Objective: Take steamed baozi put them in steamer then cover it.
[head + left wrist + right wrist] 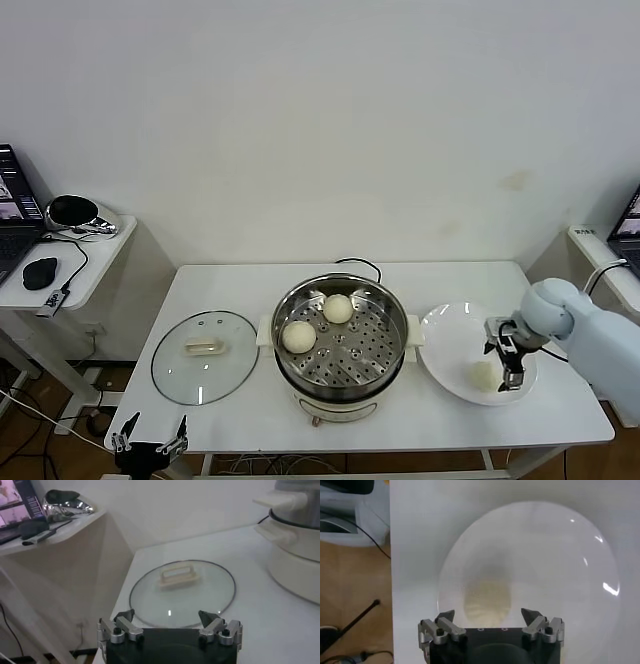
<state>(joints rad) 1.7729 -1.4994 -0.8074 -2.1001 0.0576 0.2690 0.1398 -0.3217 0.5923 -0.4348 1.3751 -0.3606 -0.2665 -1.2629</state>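
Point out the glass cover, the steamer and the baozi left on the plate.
cover (pixel 204 343), head view, on its glass beside the cream handle.
steamer (pixel 345 352), head view, on the bare perforated tray inside.
baozi on the plate (pixel 484 375), head view, on its rounded top beside the right tool.

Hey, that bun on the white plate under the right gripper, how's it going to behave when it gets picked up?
The bun looks smooth and puffy, so it is probably soft and may dent under a firm squeeze. Its domed shape suggests it could roll or slide on the glossy plate if nudged. The open right gripper straddling it seems wide enough.
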